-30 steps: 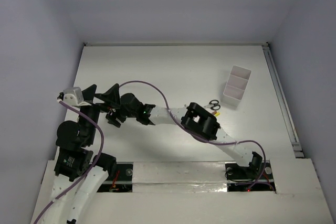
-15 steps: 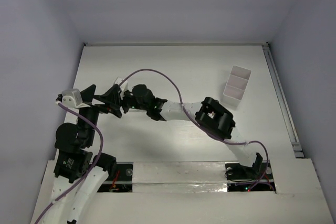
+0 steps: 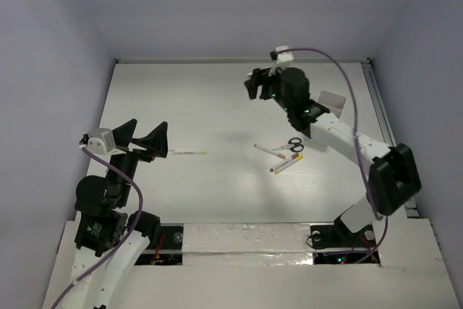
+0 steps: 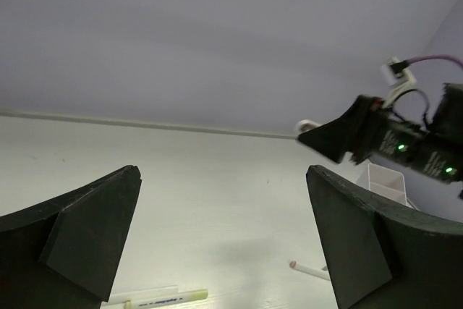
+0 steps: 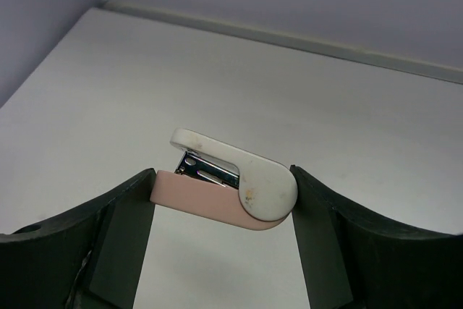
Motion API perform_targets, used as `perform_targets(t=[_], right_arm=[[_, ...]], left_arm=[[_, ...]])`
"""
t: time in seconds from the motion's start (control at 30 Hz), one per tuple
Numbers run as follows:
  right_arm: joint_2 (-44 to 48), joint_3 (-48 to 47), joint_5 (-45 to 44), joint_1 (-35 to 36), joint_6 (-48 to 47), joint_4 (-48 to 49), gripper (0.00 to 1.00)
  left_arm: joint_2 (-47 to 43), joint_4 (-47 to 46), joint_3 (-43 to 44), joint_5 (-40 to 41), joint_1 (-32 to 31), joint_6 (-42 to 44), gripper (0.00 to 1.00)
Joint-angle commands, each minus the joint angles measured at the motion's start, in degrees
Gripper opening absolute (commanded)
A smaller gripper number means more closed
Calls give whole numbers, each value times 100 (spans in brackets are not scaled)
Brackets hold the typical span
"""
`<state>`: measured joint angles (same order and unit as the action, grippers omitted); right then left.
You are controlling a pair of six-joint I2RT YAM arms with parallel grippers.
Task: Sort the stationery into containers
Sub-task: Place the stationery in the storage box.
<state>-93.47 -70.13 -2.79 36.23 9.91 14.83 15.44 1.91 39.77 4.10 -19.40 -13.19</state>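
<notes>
My right gripper is shut on a small white and pink stapler and holds it high above the table's far middle. The white boxy container stands at the back right, partly hidden behind the right arm; it also shows in the left wrist view. Black-handled scissors, a red-ended pen and a yellow-ended pen lie near it. A thin yellow-tipped stick lies just right of my open, empty left gripper, and shows in the left wrist view.
A metal rail runs along the table's right edge. Pale walls close the table at the back and both sides. The right arm stretches over the right half, passing to the right of the scissors and pens.
The right arm swung from beside the left gripper to the back right and rose, carrying the stapler. The scissors, pens and stick it covered now show. The left gripper barely moved.
</notes>
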Motion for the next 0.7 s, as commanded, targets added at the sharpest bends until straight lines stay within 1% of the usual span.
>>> perform_targets(t=[0.0,0.03,0.1,0.13,0.2,0.23,0.3,0.33,0.4,0.47,0.5,0.67], right_arm=[[872,148,-837,-422,256,-1357,61],[979,149,-838,-833,318,-1917,61],[1137,131,-697,-1230,432,-2395,62],[1303,140,-784,-1519,511,-2762,63],[1428,96,-750,-1793,529,-3063,63],[1454,26,-715,-1899,521,-3422,63],[1393,-123,-714,-2180,451,-3714,63],[1323,-298,-671,-2277,424,-4029,63],[1156,-379,-618,-2540,380,-4189,63],[1025,-440,-591,-2603,389,-4418,63],[1015,-432,-600,-2760,397,-4445,63],[989,-475,-460,-2990,389,-4559,63]], left_arm=[[-190,-323,-22,-111,-107,9,99],[-217,-314,-13,-85,-108,36,99],[-313,-297,-13,-14,-283,80,99],[-375,-288,-22,12,-284,106,99],[-428,-288,-30,56,-450,124,99],[-445,-288,-22,65,-451,132,99],[-489,-279,-22,91,-530,150,99],[-507,-270,-13,109,-617,150,99],[-560,-262,-13,170,-697,176,99],[-595,-244,-13,232,-767,185,99],[-604,-244,-13,258,-828,185,99],[-639,-226,-13,276,-890,185,99]])
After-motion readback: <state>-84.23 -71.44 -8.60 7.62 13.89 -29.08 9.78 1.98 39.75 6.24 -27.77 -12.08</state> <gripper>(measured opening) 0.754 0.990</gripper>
